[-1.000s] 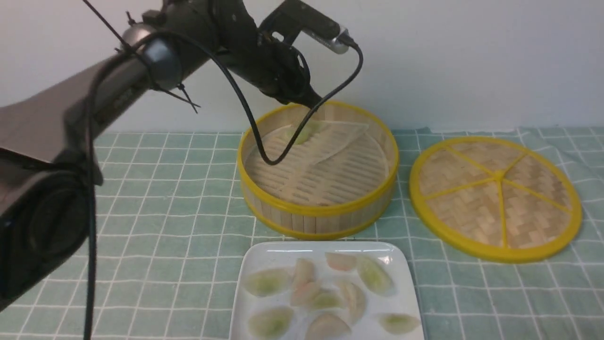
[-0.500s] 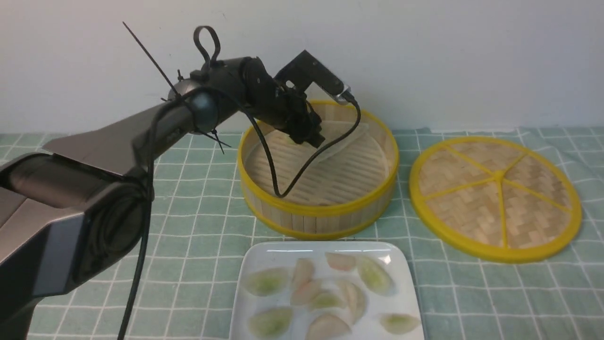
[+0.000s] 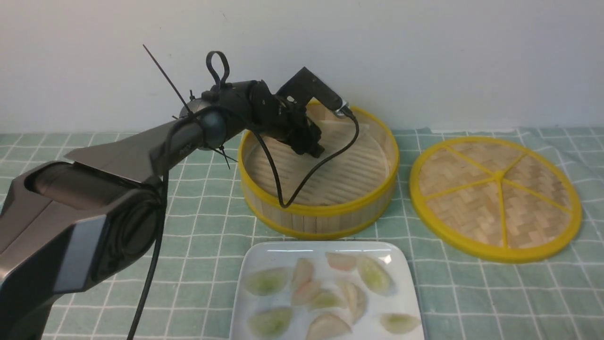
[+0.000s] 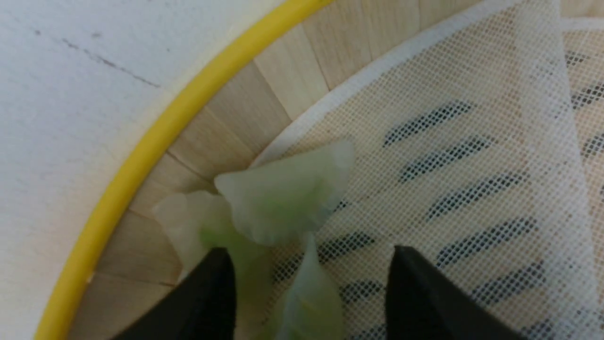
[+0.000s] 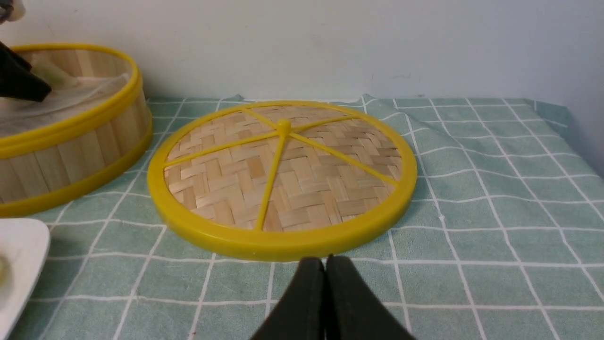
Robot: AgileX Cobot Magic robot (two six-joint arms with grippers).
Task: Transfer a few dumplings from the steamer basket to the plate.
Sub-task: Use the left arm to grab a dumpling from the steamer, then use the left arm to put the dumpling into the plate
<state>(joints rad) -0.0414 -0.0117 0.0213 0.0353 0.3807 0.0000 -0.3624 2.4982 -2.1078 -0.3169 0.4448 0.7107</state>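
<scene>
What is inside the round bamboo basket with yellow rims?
Pale green translucent dumplings and a pale mesh liner over slats. The open left gripper may cover more.

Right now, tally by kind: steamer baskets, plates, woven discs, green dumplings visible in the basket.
Steamer basket: 1
Plate: 1
Woven disc: 1
Green dumplings visible in basket: 3
Total: 6
</scene>
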